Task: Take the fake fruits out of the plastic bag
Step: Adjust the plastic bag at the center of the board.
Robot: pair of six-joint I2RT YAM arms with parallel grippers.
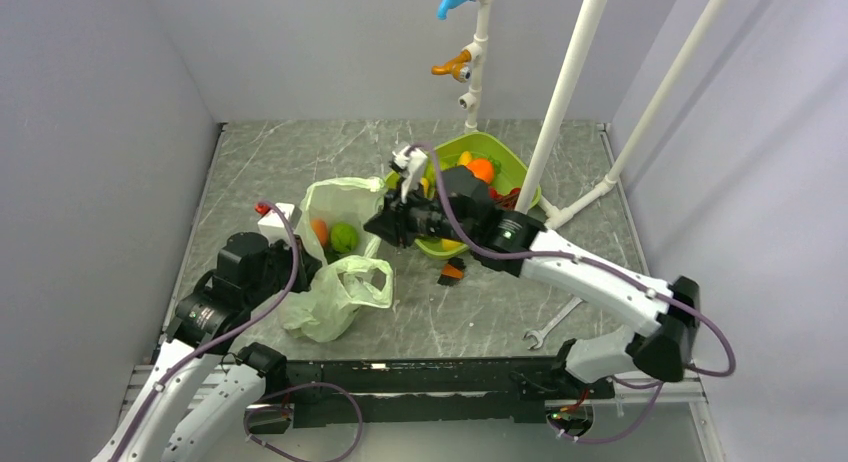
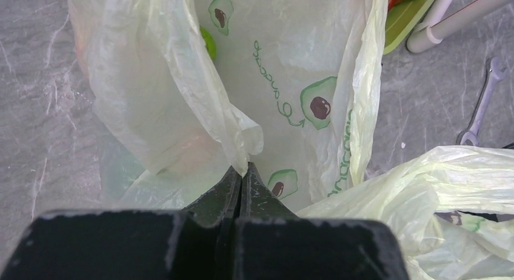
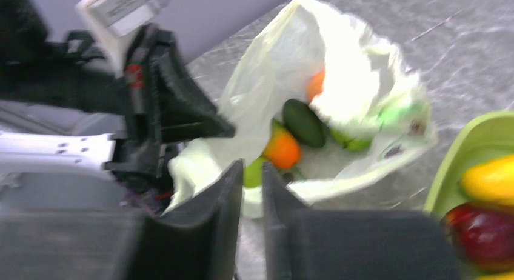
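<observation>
1. Two fruits [image 1: 344, 237], one orange and one green, are all the top view shows inside the bag [image 1: 335, 302]. Its film and the right gripper [image 1: 378, 227] cover the rest.
2. Blur softens the right wrist view, yet it shows more in the open mouth: an avocado [image 3: 303, 122], two orange pieces and some green bits. They lie at 1 to 2 o'clock from the fingertips, which are close to the bag's near rim.
3. That gripper's jaws stand nearly together with a narrow slot between them. A pale green patch shows in the slot, but the blur hides whether anything is caught, so its grip cannot be told.
4. Only the left wrist view shows the left gripper [image 2: 241, 176] plainly: it is clamped tight on a fold of the bag at its 12 o'clock. A pinkish shape shows dimly through the film at 11 o'clock, too veiled to name.
5. From the bag in the top view, the tray [image 1: 480, 137] lies at 2 o'clock and the wrench [image 1: 550, 327] at 4 o'clock. The right arm covers part of the tray.
6. Yellow and red fruits in the tray are cut off by the right wrist view's edge at 4 o'clock.
</observation>
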